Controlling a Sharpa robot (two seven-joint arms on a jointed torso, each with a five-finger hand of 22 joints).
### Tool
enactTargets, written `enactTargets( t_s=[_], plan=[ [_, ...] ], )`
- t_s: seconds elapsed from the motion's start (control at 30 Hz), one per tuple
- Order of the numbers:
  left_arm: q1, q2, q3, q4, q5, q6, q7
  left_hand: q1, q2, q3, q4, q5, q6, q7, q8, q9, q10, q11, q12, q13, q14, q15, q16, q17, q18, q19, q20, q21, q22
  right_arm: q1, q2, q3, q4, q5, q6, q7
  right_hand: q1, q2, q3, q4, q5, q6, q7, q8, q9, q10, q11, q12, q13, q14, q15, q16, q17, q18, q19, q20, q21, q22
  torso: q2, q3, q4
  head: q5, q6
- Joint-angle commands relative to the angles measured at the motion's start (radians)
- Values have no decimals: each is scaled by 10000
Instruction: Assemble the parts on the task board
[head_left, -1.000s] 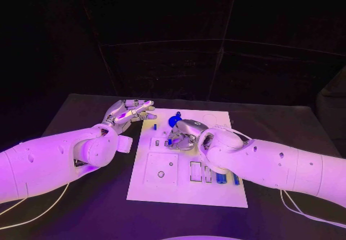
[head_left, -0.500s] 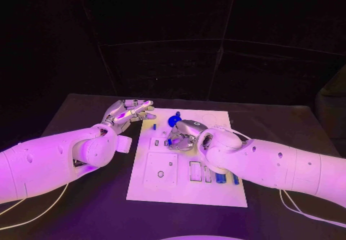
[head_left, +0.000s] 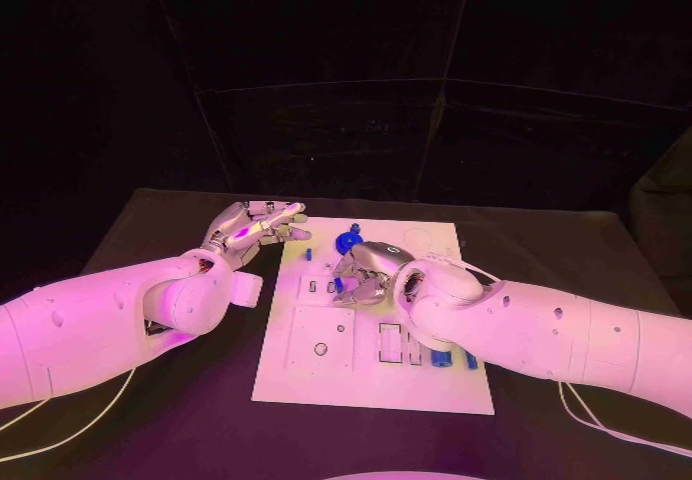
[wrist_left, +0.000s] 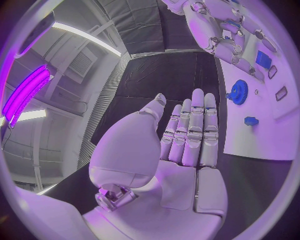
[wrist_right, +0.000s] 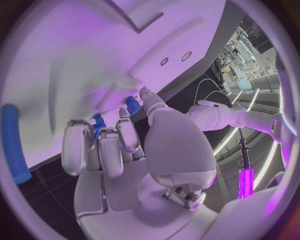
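Observation:
The white task board (head_left: 368, 385) lies in the middle of the table. My right hand (head_left: 365, 271) hovers low over its middle with fingers curled, pinching a small blue part (wrist_right: 98, 122) between thumb and fingers. My left hand (head_left: 257, 228) is open, fingers straight and together, beside the board's far left corner, holding nothing. A blue gear (head_left: 349, 241) stands on the board's far end, also the blue gear (wrist_left: 239, 92) in the left wrist view. A small blue peg (wrist_left: 251, 121) sits near it.
Blue bar-shaped parts (head_left: 441, 356) lie near the board's near right, beside rectangular slots (head_left: 391, 342). A blue cylinder (wrist_right: 14, 142) lies on the board by my right hand. A square plate with a hole (head_left: 322, 338) is on the near left. Dark table surrounds the board.
My right hand has edged slightly to the left over the board's middle, fingers still curled. The left hand has stayed in place.

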Motion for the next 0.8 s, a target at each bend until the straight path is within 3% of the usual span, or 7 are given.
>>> enactTargets(
  t_s=[0.03, 0.23, 0.43, 0.5, 0.63, 0.7, 0.8],
  plan=[
    [17, 11, 9, 1, 6, 130, -6, -30, 78, -1, -77, -15, 84, 4, -41, -11, 68, 3, -35, -16, 34, 24, -51, 18, 65, 62, -13, -64, -18, 17, -94, 6, 99, 157, -960, 306, 183, -137, -345, 260, 204, -145, 10, 20, 45, -39, 24, 2, 13, 824, 101, -55, 1553, -70, -20, 100, -40, -2, 1, 7, -12, 13, 2],
    [17, -9, 9, -19, -508, 62, -277, -140, 132, 53, -141, -6, 489, -267, 57, 36, 944, -330, 237, 119, 1051, -322, 407, 373, 113, 750, -287, 272, 106, 32, -649, 20, 652, 711, -1700, 1740, 630, -46, -678, 637, 586, -131, 3, 141, 76, 122, 23, 251, 216, 836, 116, -27, 1617, -76, -3, 117, -11, 49, -22, 6, -21, 23, 19],
    [39, -96, 10, 39, -2219, -518, -2371, -457, 53, 132, -49, 48, 1174, -864, 318, 152, 2408, -1089, 915, 501, 2891, -1088, 2416, 1637, 68, 2580, -1119, 1484, 675, 561, -1548, 51, 1210, 2853, -1342, 2484, 781, 97, -666, 634, 615, 23, -41, 243, 98, 41, -14, 179, 115, 811, 88, -72, 1523, -52, -62, 98, -65, -68, -53, 38, -39, 28, -8],
    [79, -98, 11, 55, -2969, -201, -3540, -991, -14, -16, 254, 8, 1264, -932, 361, 192, 2684, -1090, 1202, 733, 3059, -1190, 5071, 4008, 46, 2882, -1251, 1845, 880, 825, -1898, 55, 1336, 3647, -1159, 2711, 856, 181, -651, 609, 625, 68, -58, 277, 100, -13, -33, 127, 48, 792, 71, -108, 1449, -39, -95, 83, -98, -133, -99, 52, -61, 61, -26],
    [276, 59, 10, -64, -4595, 663, -5427, -2385, -1, -809, 1298, 28, 1060, -895, 377, 224, 2457, -1046, 1488, 1028, 3012, -1148, 6488, 5322, -2, 2973, -1263, 2137, 1070, 1162, -2567, 118, 1613, 4437, -1125, 3007, 961, 267, -632, 550, 625, 130, -83, 326, 103, -79, -55, 64, -29, 766, 49, -159, 1350, -15, -158, 64, -162, -260, -177, 86, -54, 90, -68],
    [373, 177, 10, -169, -5567, 1058, -6315, -2146, -10, -1547, 1606, -5, 862, -839, 811, 453, 1958, -1073, 2626, 1969, 2854, -1313, 9298, 8071, 22, 3187, -1425, 2984, 1633, 1323, -2881, 159, 1697, 4745, -1126, 3105, 972, 280, -637, 541, 631, 160, -92, 347, 107, -69, -62, 76, -17, 764, 43, -163, 1345, -16, -157, 59, -163, -256, -230, 122, -77, 158, -108],
    [537, 375, 10, -354, -6416, 1473, -7194, -1945, 104, -1935, 1764, 42, 867, -1027, 1286, 688, 1736, -1174, 3672, 2752, 3060, -1264, 11373, 10383, 22, 3137, -1469, 3566, 2052, 1441, -3154, 186, 1737, 4962, -1049, 3173, 981, 306, -647, 533, 664, 210, -107, 384, 113, -62, -76, 82, -15, 760, 31, -173, 1327, -16, -160, 49, -168, -261, -296, 164, -106, 183, -111]
  ],
)
